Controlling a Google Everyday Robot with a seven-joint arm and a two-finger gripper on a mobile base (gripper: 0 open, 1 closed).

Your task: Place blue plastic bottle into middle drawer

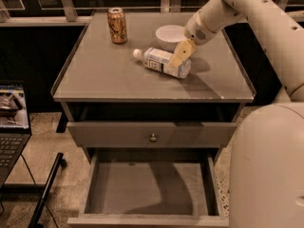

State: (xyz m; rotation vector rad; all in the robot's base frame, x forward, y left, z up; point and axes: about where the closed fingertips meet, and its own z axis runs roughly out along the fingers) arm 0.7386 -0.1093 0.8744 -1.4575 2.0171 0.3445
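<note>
The blue plastic bottle (pixel 159 61) lies on its side on the grey cabinet top (pixel 104 75), white cap pointing left. My gripper (pixel 179 56) reaches in from the upper right and sits over the bottle's base end, touching or just above it. The middle drawer (pixel 147 220) is pulled out below, its bare grey floor showing and nothing in it.
A gold-brown drink can (pixel 117 25) stands at the back left of the top. A white bowl (pixel 169 33) sits just behind the bottle. A drawer front with a round knob (pixel 153 137) is above the open drawer. A laptop (pixel 12 115) is at left, my base (pixel 268 170) at right.
</note>
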